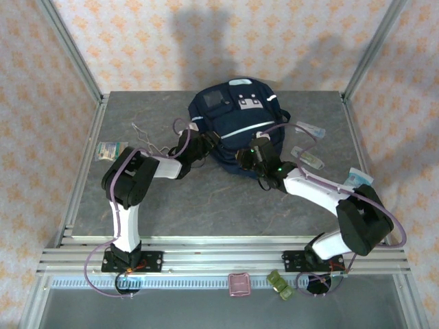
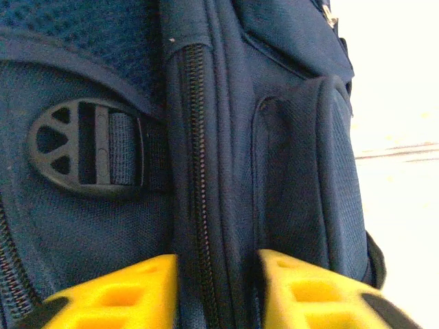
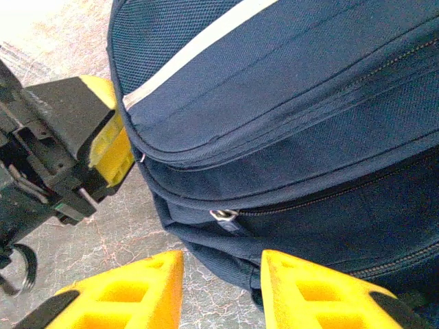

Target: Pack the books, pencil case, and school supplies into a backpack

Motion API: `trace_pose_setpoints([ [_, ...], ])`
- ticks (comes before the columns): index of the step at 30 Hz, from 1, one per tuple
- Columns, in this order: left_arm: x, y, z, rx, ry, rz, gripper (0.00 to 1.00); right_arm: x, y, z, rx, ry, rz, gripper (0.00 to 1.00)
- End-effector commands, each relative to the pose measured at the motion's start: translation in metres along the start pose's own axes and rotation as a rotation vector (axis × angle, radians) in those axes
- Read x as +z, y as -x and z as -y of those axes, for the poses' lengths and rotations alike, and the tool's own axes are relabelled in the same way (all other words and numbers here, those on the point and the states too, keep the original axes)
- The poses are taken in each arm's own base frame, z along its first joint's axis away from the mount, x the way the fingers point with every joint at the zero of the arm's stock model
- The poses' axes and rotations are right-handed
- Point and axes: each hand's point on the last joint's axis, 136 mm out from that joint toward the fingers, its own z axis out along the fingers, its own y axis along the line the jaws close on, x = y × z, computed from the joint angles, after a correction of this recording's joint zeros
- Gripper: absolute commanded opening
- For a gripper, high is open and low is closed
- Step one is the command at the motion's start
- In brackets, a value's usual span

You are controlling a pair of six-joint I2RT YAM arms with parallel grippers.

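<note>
On the table [image 1: 206,199]: one backpack [image 1: 233,127], two clear packets [image 1: 310,128] [image 1: 308,158], one white printed packet [image 1: 359,179], one greenish-white packet [image 1: 111,151], one bent wire [image 1: 146,137]. Off the table, at its near edge: one pink case [image 1: 239,284], one green item [image 1: 280,284].

Top external: fixed high and behind the arm bases, it looks down and forward on the whole table [image 1: 226,205]. It is far away, and the backpack [image 1: 233,127] is small near the back.
Left wrist: rides on the left arm and looks along the fingers [image 2: 116,301] of the left gripper [image 2: 217,301], very close on the backpack's side with its zip [image 2: 199,171] and buckle [image 2: 82,147].
Right wrist: rides on the right arm and looks past the right gripper [image 3: 218,288] at the backpack's lower edge and some table, close.
Shared: all three views have the backpack; the right wrist view also catches the left gripper — the top view has both arms.
</note>
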Motion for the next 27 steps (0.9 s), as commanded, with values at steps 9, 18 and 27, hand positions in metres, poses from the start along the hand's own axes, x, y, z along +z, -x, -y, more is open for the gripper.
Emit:
trace_pose_setpoints([
  [9, -0.005, 0.02, 0.058, -0.052, -0.209, 0.024, 0.0, -0.003, 0.007, 0.005, -0.019, -0.026, 0.029, 0.35],
  [18, -0.035, 0.03, 0.108, -0.058, -0.301, 0.016, 0.0, 0.02, 0.009, 0.004, -0.111, -0.075, -0.011, 0.36],
  [27, -0.036, 0.03, 0.118, -0.086, -0.343, 0.005, 0.0, 0.041, 0.016, 0.008, -0.116, -0.148, -0.009, 0.3],
])
